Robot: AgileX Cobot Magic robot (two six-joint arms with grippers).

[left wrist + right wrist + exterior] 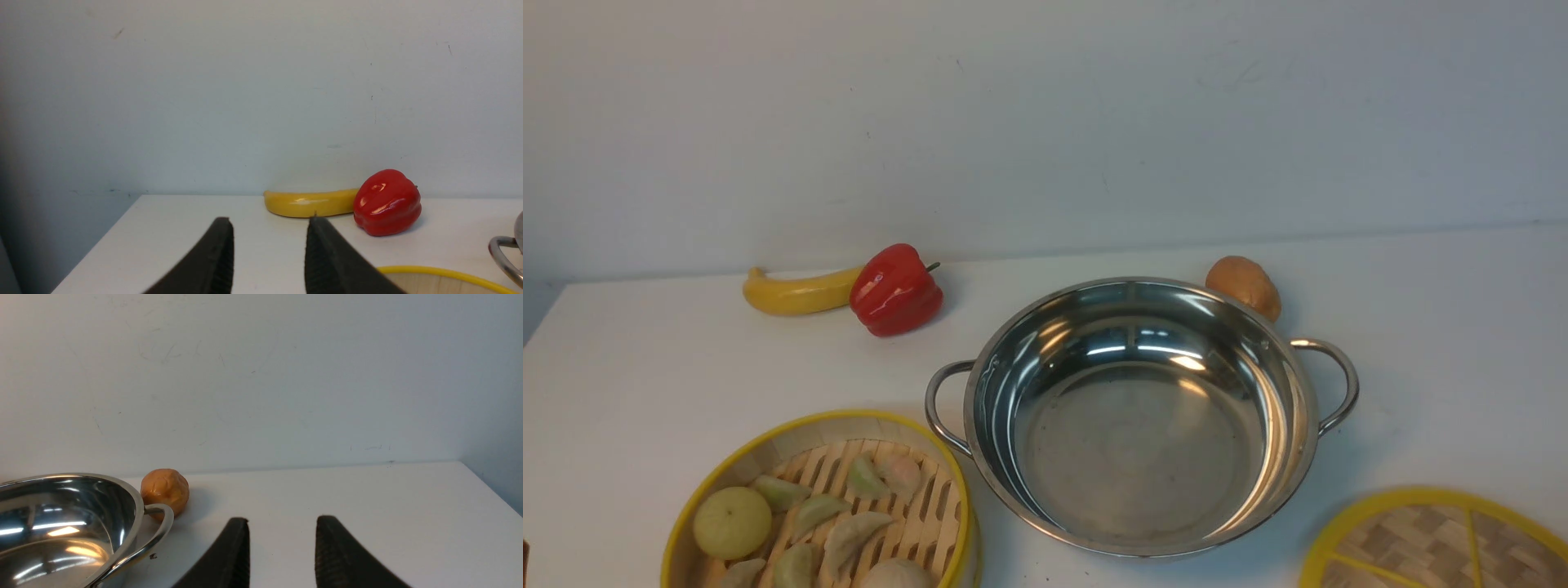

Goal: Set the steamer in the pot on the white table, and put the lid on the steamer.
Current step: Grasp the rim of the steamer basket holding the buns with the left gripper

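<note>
The empty steel pot (pixel 1013 359) stands in the middle of the white table (pixel 645 367). The steamer (pixel 827 416), filled with dumplings and buns, sits on the table at the near left, almost touching the pot's left handle. The woven lid (pixel 1413 539) lies flat at the near right. Neither gripper shows in the front view. In the left wrist view my left gripper (pixel 270 222) is open and empty, with the steamer's rim (pixel 441 274) just beside one finger. In the right wrist view my right gripper (pixel 282 520) is open and empty, beside the pot (pixel 102 506).
A yellow banana (pixel 796 292) and a red pepper (pixel 896 290) lie at the back left near the wall. A brown potato-like ball (pixel 1244 286) rests behind the pot's right side. The table's left edge shows in the left wrist view, its right edge in the right wrist view.
</note>
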